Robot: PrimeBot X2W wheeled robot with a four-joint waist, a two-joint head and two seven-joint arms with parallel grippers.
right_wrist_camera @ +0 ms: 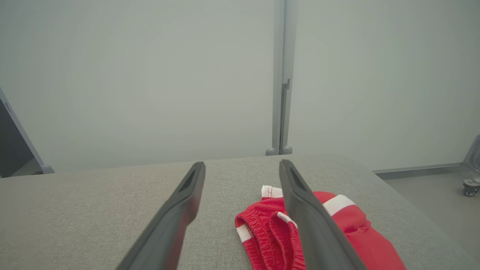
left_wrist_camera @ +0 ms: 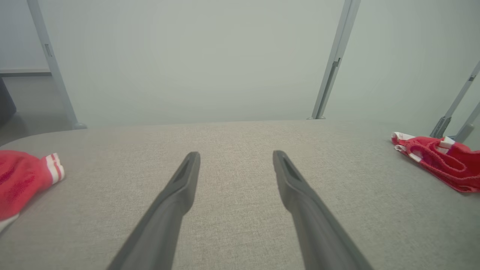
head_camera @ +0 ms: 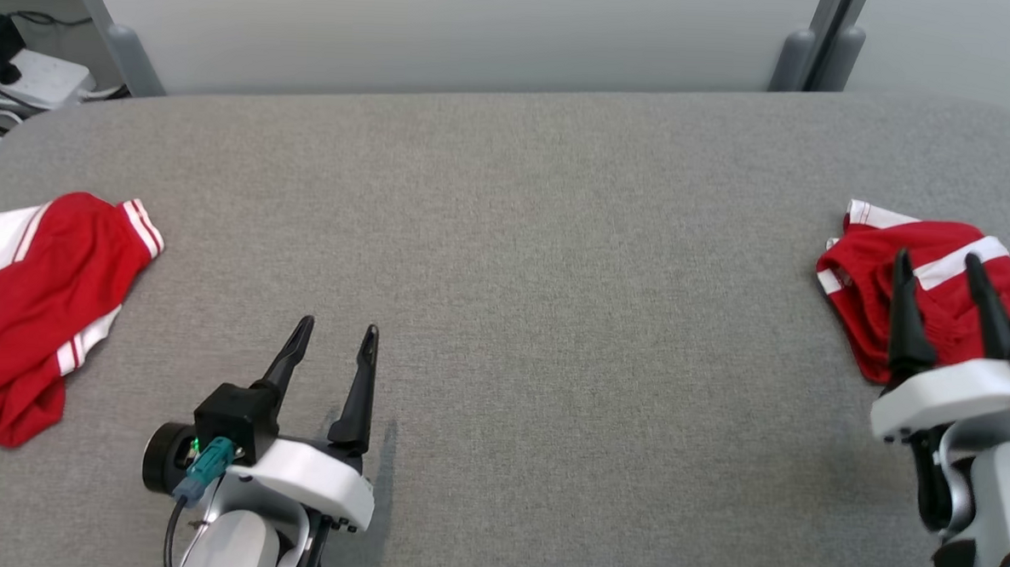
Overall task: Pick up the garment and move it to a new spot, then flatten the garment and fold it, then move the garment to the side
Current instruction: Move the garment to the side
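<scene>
A folded red garment [head_camera: 858, 299] with white stripes lies bunched near the right edge of the grey fabric-covered table [head_camera: 558, 235]. My right gripper [head_camera: 936, 255] hovers over it, open, with nothing between its fingers. In the right wrist view the garment [right_wrist_camera: 270, 225] lies below and partly behind the right finger of that gripper [right_wrist_camera: 242, 162]. My left gripper [head_camera: 339, 324] rests open over bare table at the front left, holding nothing. The left wrist view shows its spread fingers [left_wrist_camera: 236, 153] and the garment [left_wrist_camera: 442, 157] far off to the right.
Another red and white garment [head_camera: 35, 297] lies loosely spread at the table's left edge, also in the left wrist view [left_wrist_camera: 22, 176]. A pale partition wall [head_camera: 482, 35] stands behind the table. Cables and a white box [head_camera: 28, 75] sit at the far left.
</scene>
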